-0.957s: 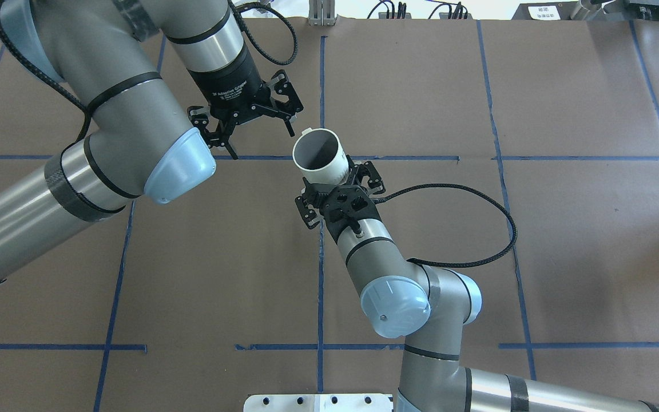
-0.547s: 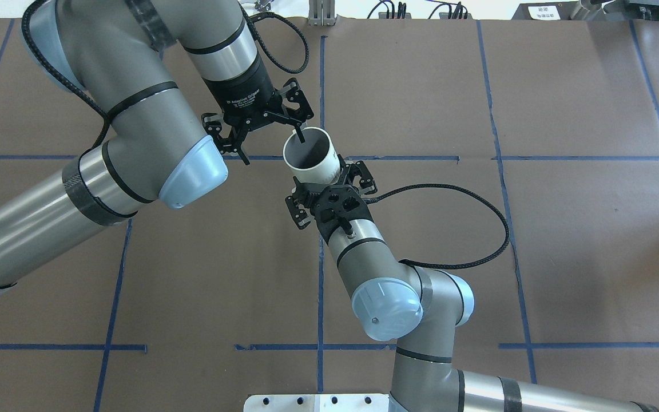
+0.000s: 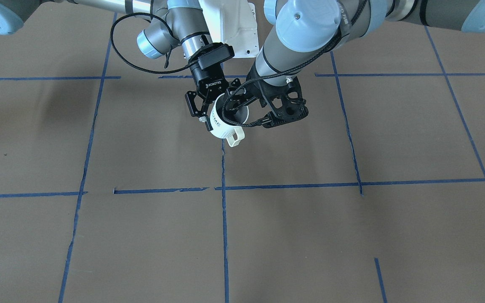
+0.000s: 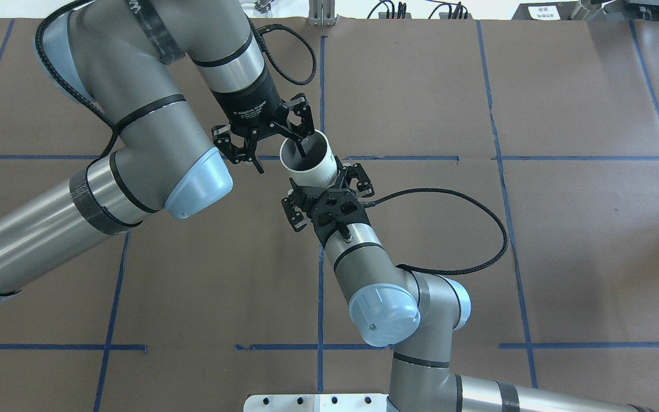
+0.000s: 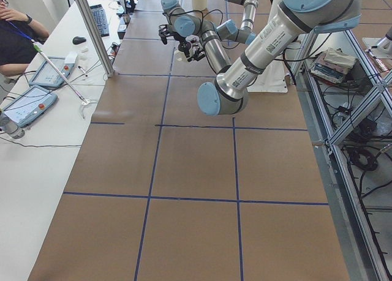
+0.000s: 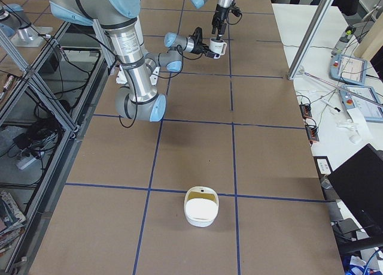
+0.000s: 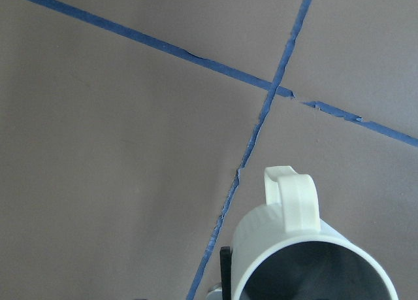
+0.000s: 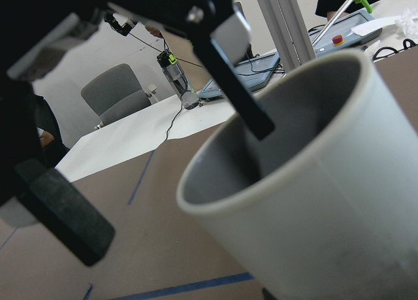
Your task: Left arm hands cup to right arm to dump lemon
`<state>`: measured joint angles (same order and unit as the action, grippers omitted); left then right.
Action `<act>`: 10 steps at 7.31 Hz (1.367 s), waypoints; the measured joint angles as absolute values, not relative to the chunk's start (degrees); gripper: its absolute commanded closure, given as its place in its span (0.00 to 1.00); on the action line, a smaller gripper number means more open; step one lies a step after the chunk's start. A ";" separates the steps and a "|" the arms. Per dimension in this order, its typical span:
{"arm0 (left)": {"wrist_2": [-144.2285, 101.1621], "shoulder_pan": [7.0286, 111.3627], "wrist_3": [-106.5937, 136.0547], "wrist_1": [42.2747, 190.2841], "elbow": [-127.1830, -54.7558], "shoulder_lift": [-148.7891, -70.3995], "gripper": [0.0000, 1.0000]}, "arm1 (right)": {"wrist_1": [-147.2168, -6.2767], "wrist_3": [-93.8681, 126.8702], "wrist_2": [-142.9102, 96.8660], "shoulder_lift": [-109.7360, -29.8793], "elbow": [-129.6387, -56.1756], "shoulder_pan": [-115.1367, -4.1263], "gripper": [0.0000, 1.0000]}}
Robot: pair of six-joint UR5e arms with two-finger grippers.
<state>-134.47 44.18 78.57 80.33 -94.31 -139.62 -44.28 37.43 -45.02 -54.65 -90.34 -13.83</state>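
The cup [image 4: 308, 155] is white with a grey inside, held tilted above the table. My right gripper [image 4: 322, 178] is shut on its lower body. In the front view the cup [image 3: 222, 125] shows its "HOME" lettering and its handle points away from the robot; the right gripper [image 3: 214, 118] shows "ROBOTIQ". My left gripper [image 4: 282, 162] is open and straddles the cup's rim: one finger [image 8: 243, 107] dips inside, the other [image 8: 62, 215] is outside. The left wrist view shows the cup [image 7: 294, 244] handle up. No lemon shows in the cup.
The table is brown paper with a blue tape grid [image 4: 321, 86]. A white bowl-like container [image 6: 200, 208] sits at the table's right end. A white base plate [image 4: 318, 402] is at the robot's edge. A person [image 5: 15, 30] and tablets are at the side desk.
My left gripper has moved right and toward the cup, and one finger now dips inside its rim. My right arm has shifted the cup slightly to the left.
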 measured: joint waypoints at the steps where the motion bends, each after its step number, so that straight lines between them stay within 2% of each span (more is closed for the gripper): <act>1: -134.47 43.98 78.52 80.86 -94.31 -139.54 0.52 | -44.13 37.43 -45.01 -54.36 -90.34 -13.80 0.63; 2: -134.47 43.86 78.50 81.13 -94.31 -139.51 0.62 | -44.07 37.48 -45.00 -54.02 -90.35 -13.80 0.63; 3: -134.47 43.78 78.49 81.24 -94.31 -139.49 0.63 | -44.06 37.55 -45.02 -53.76 -90.35 -13.80 0.63; 10: -134.47 43.42 78.14 81.22 -94.58 -138.84 0.63 | -44.20 37.62 -45.09 -54.13 -90.21 -13.80 0.63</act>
